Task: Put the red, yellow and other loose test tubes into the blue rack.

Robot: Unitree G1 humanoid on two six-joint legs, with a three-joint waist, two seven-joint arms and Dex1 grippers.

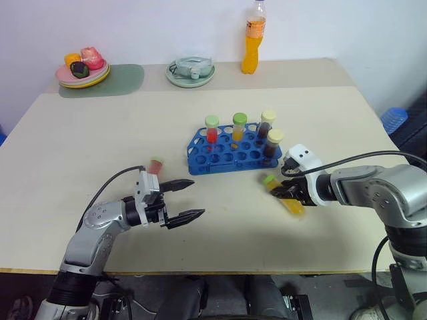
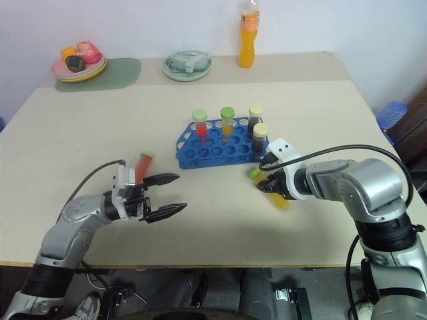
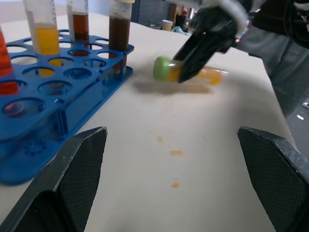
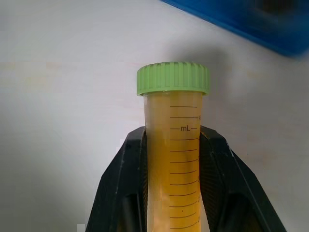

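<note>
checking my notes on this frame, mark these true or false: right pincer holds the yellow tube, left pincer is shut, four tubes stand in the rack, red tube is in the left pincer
1. The right pincer is shut on the yellow tube: true.
2. The left pincer is shut: false, it is open and holds nothing.
3. Four tubes stand in the blue rack: true.
4. The loose red tube is in the left pincer: false, it lies on the table beyond that pincer.

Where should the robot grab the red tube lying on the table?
Probably around the middle of the red tube, coming from above with the open left gripper, fingers either side of its round body. It lies flat on the table, so the ends are awkward.
</note>
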